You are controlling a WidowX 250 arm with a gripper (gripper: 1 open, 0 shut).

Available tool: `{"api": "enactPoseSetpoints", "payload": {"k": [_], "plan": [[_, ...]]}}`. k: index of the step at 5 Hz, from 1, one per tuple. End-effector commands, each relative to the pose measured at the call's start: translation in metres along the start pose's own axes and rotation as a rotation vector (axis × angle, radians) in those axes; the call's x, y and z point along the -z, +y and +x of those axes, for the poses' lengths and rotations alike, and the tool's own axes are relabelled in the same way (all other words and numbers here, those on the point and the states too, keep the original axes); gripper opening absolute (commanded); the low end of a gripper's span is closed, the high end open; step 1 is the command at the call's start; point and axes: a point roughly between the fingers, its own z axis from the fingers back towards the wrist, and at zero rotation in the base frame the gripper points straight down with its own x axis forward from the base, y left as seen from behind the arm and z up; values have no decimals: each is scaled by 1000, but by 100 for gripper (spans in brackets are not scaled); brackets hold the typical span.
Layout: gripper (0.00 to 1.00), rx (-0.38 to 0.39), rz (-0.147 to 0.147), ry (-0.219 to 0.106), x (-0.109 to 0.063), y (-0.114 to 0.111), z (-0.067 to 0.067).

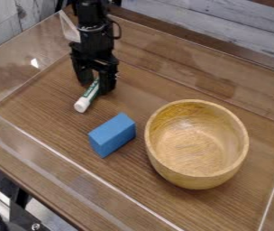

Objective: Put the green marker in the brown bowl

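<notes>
A dark wood-grain table with clear raised side walls carries everything. The slim white green-labelled marker lies well left of the wide round light-brown wooden bowl, between the spread-wide jaws of the black gripper. A blue rectangular block sits just left of the bowl.
</notes>
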Motion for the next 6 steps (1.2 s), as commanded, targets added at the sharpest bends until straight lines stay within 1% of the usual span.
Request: {"api": "enactPoseSetpoints", "payload": {"k": [1,6], "plan": [[100,2,2,-17,-5,6,-1],[100,34,-31,-2,0,5,-6]]}}
